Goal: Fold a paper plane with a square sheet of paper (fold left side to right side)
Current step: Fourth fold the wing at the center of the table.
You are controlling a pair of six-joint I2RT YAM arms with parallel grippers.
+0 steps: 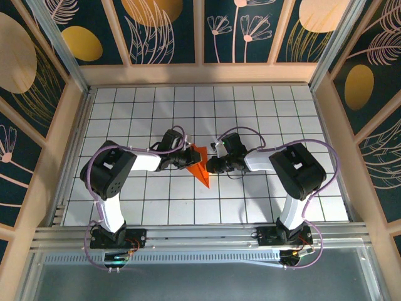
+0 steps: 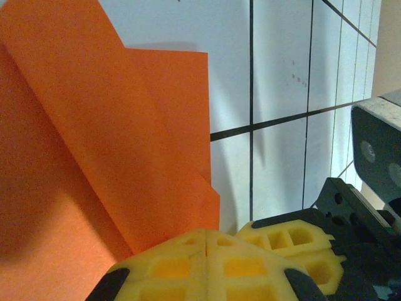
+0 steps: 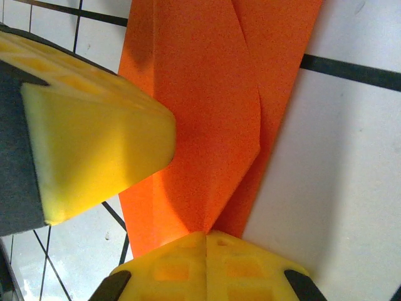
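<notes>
Orange paper plane (image 1: 202, 170) between left end effector (image 2: 207, 237), right end effector (image 3: 205, 237)

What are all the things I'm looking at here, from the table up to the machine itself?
folded sheet of paper: one, bright orange, a creased wedge at the middle of the table, its point toward the arm bases
table: one, white with black grid lines, under everything
wall panels: several, dark teal with gold and pink plant prints, in pale wooden frames around the table
metal rail: one, silver, along the near edge
cables: several, purple, looping along both arms
left arm: one, black and white, left side
right arm: one, black and white, right side
left gripper: one, yellow fingers, closed on the paper
right gripper: one, yellow fingers, closed on the paper
</notes>
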